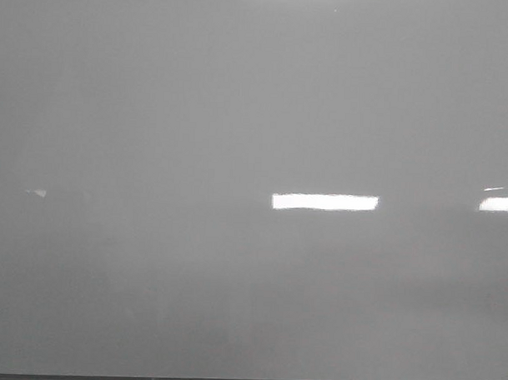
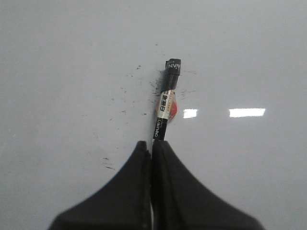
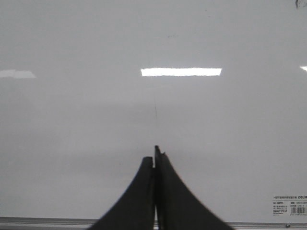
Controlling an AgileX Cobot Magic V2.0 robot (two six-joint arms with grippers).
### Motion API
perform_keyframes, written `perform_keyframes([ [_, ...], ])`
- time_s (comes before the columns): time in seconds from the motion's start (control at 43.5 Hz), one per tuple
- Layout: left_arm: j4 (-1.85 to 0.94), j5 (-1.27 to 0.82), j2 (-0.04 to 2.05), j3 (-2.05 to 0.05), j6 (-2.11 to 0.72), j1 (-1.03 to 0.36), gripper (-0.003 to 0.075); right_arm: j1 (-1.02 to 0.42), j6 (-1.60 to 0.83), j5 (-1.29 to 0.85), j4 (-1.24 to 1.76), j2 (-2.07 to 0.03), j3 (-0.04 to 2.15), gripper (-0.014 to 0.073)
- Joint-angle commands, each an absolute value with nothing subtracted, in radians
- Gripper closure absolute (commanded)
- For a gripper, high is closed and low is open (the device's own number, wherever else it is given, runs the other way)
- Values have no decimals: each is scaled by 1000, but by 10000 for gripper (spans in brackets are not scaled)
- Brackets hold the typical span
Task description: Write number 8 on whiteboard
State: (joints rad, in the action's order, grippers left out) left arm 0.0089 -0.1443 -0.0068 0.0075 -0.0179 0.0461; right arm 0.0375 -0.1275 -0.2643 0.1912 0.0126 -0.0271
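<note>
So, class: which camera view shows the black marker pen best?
The left wrist view: the black marker pen with a white label sticks out of the shut left claw over the glossy grey-white whiteboard. The front and right wrist views show no pen, only board.

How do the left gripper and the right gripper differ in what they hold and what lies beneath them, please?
The left gripper is shut on a black marker; the right gripper is shut with nothing visible between its fingers. Under the left gripper the whiteboard shows scattered dark specks; under the right gripper it looks nearly clean. Both have black fingers pressed together.
</note>
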Motion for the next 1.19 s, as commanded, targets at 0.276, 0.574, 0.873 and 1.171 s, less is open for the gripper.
perform_keyframes([
  [0.276, 0, -61, -19, 20, -16, 47, 741, 37, -127, -106, 232, 28, -24, 652],
  [0.574, 7, -58, -19, 20, -16, 47, 741, 37, -127, -101, 238, 28, -24, 652],
  [0.873, -22, 153, -19, -19, -13, 47, 741, 37, -127, -25, 274, 28, 14, 652],
  [1.171, 32, -120, 172, -274, -13, 47, 741, 37, -127, -266, 273, -109, 276, 652],
])
